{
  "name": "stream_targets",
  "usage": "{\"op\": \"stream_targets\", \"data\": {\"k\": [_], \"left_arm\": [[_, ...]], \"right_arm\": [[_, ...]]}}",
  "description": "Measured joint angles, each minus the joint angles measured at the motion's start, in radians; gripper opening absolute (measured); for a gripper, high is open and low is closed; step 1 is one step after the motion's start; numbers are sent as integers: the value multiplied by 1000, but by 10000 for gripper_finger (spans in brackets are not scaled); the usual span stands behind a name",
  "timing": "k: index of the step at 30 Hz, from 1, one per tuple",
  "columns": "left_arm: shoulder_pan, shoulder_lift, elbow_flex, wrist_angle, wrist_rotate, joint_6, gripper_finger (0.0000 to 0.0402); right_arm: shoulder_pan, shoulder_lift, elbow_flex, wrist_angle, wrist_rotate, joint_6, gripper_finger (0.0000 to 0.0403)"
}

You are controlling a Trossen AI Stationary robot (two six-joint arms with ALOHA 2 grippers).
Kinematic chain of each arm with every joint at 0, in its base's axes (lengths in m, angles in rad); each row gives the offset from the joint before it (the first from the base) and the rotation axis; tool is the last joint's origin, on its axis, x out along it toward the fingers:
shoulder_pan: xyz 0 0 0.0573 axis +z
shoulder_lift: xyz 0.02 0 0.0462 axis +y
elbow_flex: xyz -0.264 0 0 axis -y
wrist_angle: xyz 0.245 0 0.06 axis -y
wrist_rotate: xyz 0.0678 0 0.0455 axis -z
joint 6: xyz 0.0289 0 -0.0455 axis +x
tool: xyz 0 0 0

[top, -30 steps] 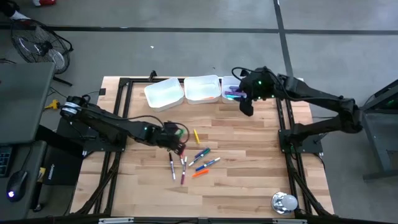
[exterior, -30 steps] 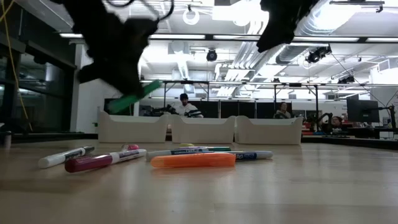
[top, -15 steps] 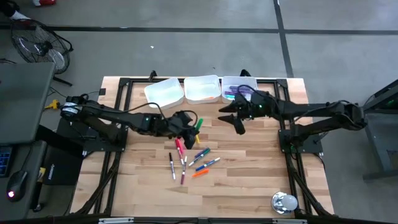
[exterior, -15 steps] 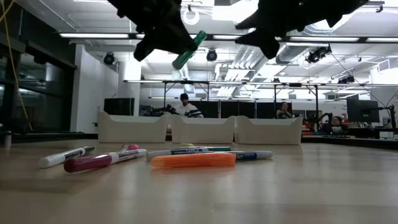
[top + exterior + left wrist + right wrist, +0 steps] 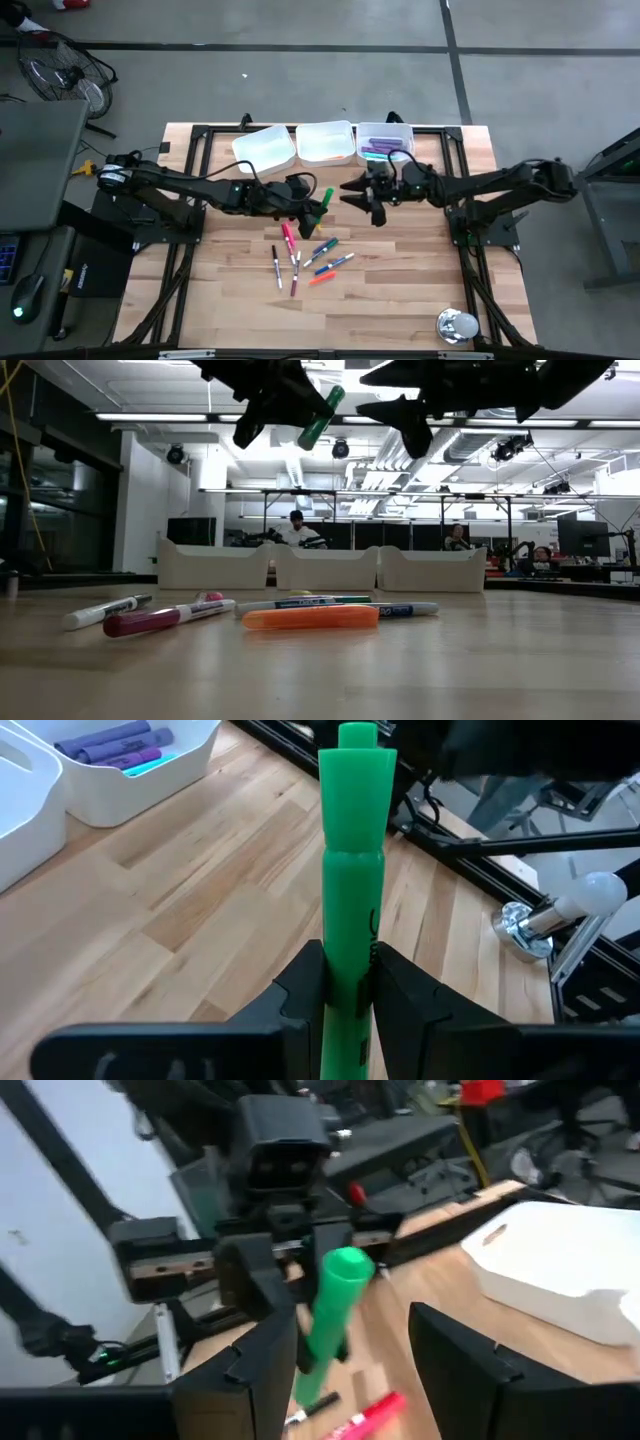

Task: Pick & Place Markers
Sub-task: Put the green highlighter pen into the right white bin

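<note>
My left gripper [image 5: 312, 207] is shut on a green marker [image 5: 322, 202] and holds it high above the table's middle; the marker also shows in the low view [image 5: 320, 417]. My right gripper [image 5: 358, 195] hangs open, level with it and just to its right, facing it without touching. In the right wrist view the green marker [image 5: 333, 1308] stands beyond the gap of my right gripper [image 5: 355, 1370]. Several other markers [image 5: 310, 262] lie flat on the wood below. My left gripper pinches the green marker's barrel [image 5: 348, 970] between its two fingers [image 5: 300, 988], at the end away from the cap. The fingers come from the table's left, slanting slightly down. The marker sticks out past the fingertips, tilted cap end up, clear of the table.
Three white trays stand along the far edge: left [image 5: 265, 150], middle [image 5: 325, 143] and right [image 5: 386, 140], the right one with purple markers inside. A shiny metal object [image 5: 457, 325] sits at the near right corner. Black frame rails run along both table sides.
My left gripper has risen from the pile with the green marker and gone toward the table's right and far side, tipping the marker's cap end upward. My right gripper has moved from over the right tray toward the table's left, turning level to face the marker.
</note>
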Motion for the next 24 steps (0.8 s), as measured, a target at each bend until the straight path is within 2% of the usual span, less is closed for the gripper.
{"op": "stream_targets", "data": {"k": [3,16,24], "left_arm": [[0,0,0,0,0,0,57],[0,-1,0,0,15,0,57],[0,-1,0,-3,26,4,57]], "right_arm": [[11,40,5,65,-24,26,181],[24,217,131,86,-75,28,181],[24,241,147,41,-80,24,173]]}}
